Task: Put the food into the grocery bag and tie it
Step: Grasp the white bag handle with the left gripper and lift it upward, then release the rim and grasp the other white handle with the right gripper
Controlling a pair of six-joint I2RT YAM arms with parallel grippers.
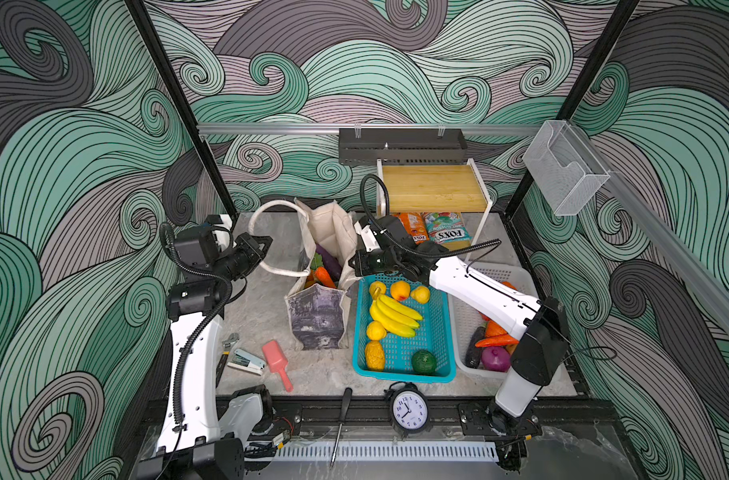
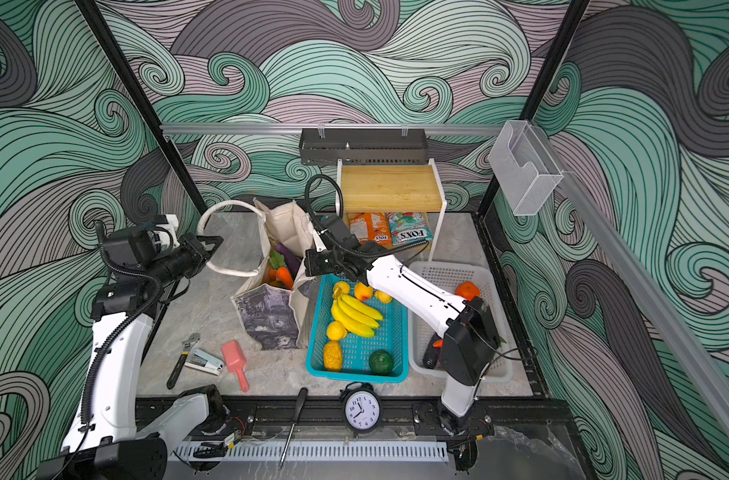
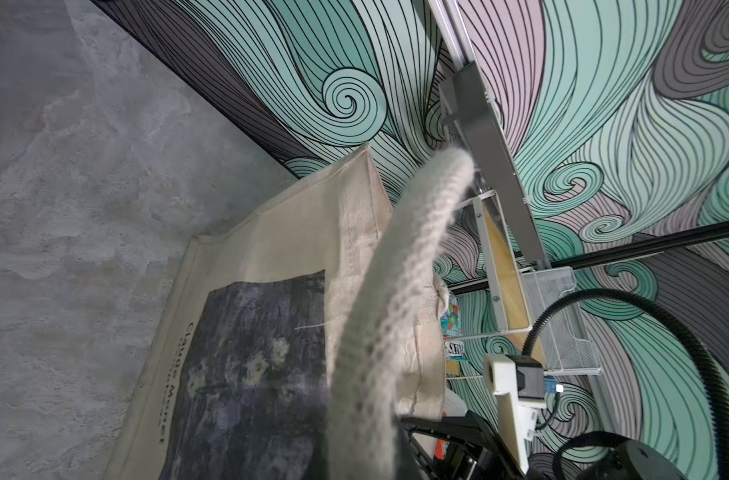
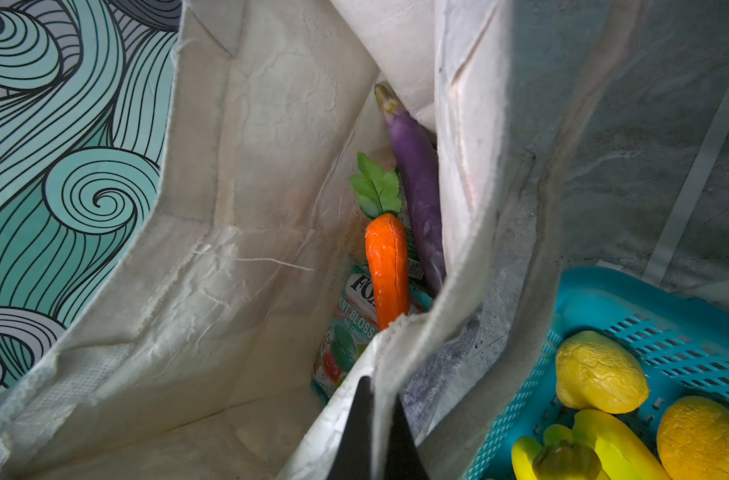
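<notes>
Grocery bag (image 4: 250, 166) holds carrot (image 4: 387, 270), eggplant (image 4: 419, 183) and a snack packet (image 4: 354, 328).

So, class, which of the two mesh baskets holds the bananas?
The teal basket, between the canvas tote and the white basket; bananas lie in its middle.

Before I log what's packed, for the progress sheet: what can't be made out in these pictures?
1. Bottom of the grocery bag, right wrist view: the carrot, eggplant and snack packet cover it.
2. Jaws of the left gripper, left wrist view: the handle up close hides them.
3. Contents of the white basket, both top views: the right arm covers much.
</notes>
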